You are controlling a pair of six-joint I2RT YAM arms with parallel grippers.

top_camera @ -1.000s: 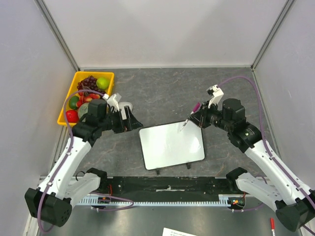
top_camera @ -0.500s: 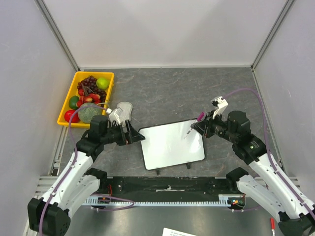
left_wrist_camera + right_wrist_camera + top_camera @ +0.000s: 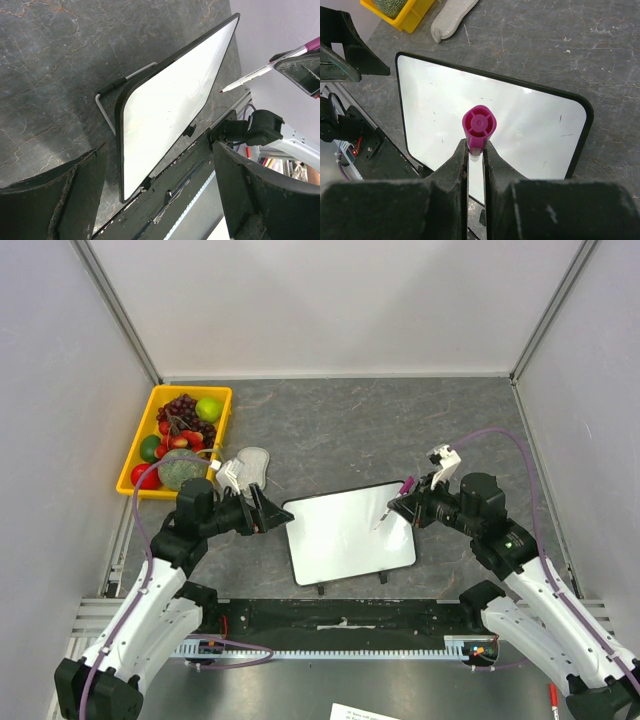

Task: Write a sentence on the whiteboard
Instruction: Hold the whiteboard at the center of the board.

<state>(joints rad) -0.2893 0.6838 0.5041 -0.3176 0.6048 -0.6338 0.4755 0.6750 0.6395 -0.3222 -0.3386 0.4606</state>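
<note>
Both grippers have drawn toward the bases over the last second: the left gripper [image 3: 275,515] has come from beside the eraser pad [image 3: 252,462] to the far-left corner of the whiteboard [image 3: 345,535], and the right gripper [image 3: 408,505] has brought the marker [image 3: 395,505] from the far edge to over the board's right part. Top view: whiteboard propped at a tilt on the grey table [image 3: 350,430] between the two arms, face plain white; left jaws spread wide, gripping nothing; right jaws clamped on the marker, magenta cap up, tip angled down toward the board; yellow bin [image 3: 190,388] of fruit at far left, the grey eraser pad just beside it. Left wrist view: wide-set fingers [image 3: 75,195] frame the board's near rounded corner and wire foot; the marker tip appears clear of the board face. Right wrist view: fingers pinched close around the marker barrel just below the cap, board directly beneath, faint scuffs on its surface, eraser pad and bin corner beyond its far edge.
</note>
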